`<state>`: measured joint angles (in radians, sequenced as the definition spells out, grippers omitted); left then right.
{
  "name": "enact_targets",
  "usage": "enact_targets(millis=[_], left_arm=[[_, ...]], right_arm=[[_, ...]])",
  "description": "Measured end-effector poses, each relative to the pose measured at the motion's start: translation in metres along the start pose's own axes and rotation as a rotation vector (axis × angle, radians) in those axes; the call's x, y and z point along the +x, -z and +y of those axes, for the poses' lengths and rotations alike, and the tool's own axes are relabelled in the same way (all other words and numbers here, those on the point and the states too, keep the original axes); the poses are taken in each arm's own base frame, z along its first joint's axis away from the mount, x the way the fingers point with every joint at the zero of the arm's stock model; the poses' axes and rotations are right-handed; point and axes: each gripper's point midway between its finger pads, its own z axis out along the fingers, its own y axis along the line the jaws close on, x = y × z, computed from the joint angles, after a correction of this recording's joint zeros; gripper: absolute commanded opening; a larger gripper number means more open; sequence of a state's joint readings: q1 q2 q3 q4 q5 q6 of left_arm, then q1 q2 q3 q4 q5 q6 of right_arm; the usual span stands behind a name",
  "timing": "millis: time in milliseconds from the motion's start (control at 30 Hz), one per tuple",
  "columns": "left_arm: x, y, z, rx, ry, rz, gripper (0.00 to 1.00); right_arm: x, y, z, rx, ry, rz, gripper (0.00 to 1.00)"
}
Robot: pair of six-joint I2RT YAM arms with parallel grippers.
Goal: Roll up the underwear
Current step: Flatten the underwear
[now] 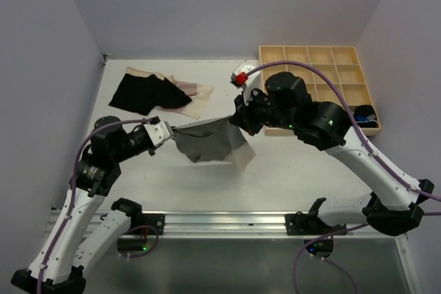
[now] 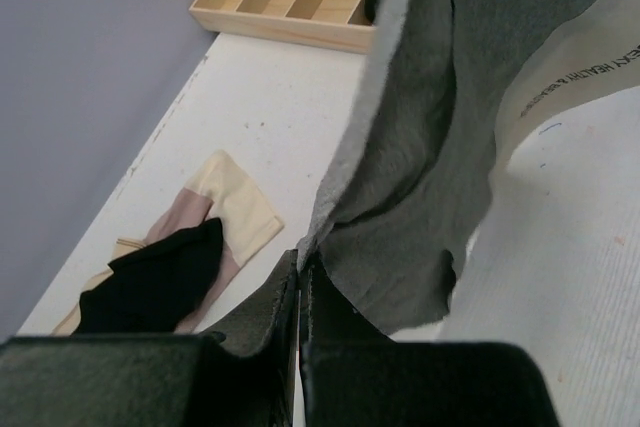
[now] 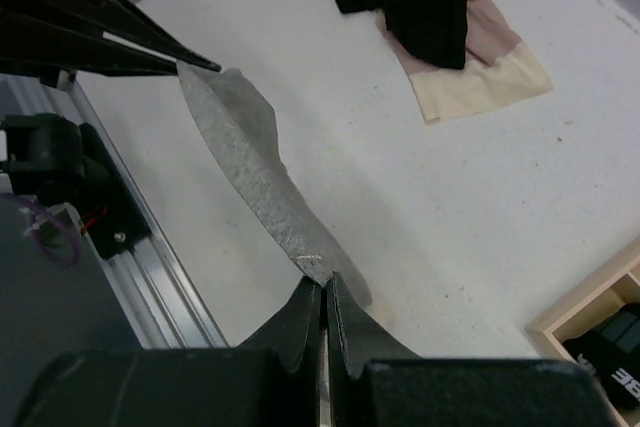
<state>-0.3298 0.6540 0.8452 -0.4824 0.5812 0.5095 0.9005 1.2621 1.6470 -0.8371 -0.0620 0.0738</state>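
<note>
— Grey underwear hangs stretched above the table, one edge pinched in the left gripper, the opposite edge in the right gripper, both clamped tight.
— Lower it evenly, I'd say, with tension, so it lands flat for rolling.
— It sags mid-span, a pale printed band showing; the black and beige pile lies well apart.
</note>
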Motion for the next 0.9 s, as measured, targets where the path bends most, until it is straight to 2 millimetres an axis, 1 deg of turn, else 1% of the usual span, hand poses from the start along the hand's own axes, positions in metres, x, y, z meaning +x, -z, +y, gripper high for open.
enact_targets(millis=[67,100,167,233,267,300,367,400,433,467,500,533,567,600,633,667,733,800,833,900], left_arm=[[0.005,-0.001,0.002,-0.005,0.015,0.029,0.00],[0.009,-0.003,0.003,-0.007,0.023,0.047,0.00],[0.025,-0.012,0.008,-0.008,0.054,0.106,0.00],[0.049,-0.026,0.012,0.000,0.109,0.189,0.00],[0.063,-0.035,0.014,0.003,0.138,0.234,0.00],[0.077,-0.044,0.018,0.002,0.164,0.276,0.00],[0.108,-0.062,0.024,-0.007,0.217,0.368,0.00],[0.128,-0.071,0.028,-0.017,0.247,0.417,0.00],[0.141,-0.077,0.031,-0.024,0.270,0.451,0.01],[0.159,-0.084,0.036,-0.041,0.299,0.493,0.07],[0.170,-0.089,0.041,-0.055,0.320,0.522,0.13],[0.181,-0.096,0.048,-0.072,0.340,0.552,0.31],[0.189,-0.104,0.060,-0.098,0.364,0.574,0.37],[0.194,-0.110,0.071,-0.125,0.382,0.583,0.44],[0.195,-0.116,0.083,-0.154,0.393,0.578,0.57],[0.195,-0.119,0.095,-0.188,0.403,0.569,0.64],[0.191,-0.116,0.114,-0.247,0.415,0.543,0.65],[0.185,-0.108,0.126,-0.289,0.409,0.521,0.65],[0.182,-0.102,0.129,-0.304,0.402,0.509,0.64],[0.175,-0.091,0.125,-0.297,0.370,0.488,0.61]], right_arm=[[0.011,-0.015,-0.002,-0.002,0.027,0.056,0.00],[0.018,-0.027,-0.005,0.003,0.044,0.090,0.00],[0.035,-0.058,-0.015,0.024,0.080,0.176,0.00],[0.056,-0.094,-0.029,0.046,0.105,0.267,0.00],[0.064,-0.107,-0.037,0.057,0.107,0.302,0.00],[0.074,-0.125,-0.048,0.069,0.104,0.339,0.00],[0.093,-0.156,-0.075,0.108,0.084,0.402,0.00],[0.099,-0.169,-0.092,0.137,0.072,0.422,0.00],[0.103,-0.181,-0.108,0.164,0.063,0.432,0.00],[0.106,-0.192,-0.124,0.199,0.058,0.449,0.08],[0.105,-0.204,-0.140,0.234,0.055,0.448,0.15],[0.104,-0.213,-0.157,0.279,0.053,0.448,0.38],[0.103,-0.221,-0.171,0.323,0.049,0.453,0.45],[0.100,-0.226,-0.182,0.357,0.047,0.447,0.49],[0.098,-0.231,-0.191,0.390,0.044,0.440,0.55],[0.097,-0.232,-0.199,0.422,0.034,0.437,0.56],[0.099,-0.229,-0.204,0.463,0.013,0.441,0.56],[0.099,-0.223,-0.200,0.474,-0.036,0.417,0.52],[0.103,-0.218,-0.195,0.466,-0.064,0.412,0.44],[0.113,-0.202,-0.179,0.435,-0.127,0.417,0.35]])
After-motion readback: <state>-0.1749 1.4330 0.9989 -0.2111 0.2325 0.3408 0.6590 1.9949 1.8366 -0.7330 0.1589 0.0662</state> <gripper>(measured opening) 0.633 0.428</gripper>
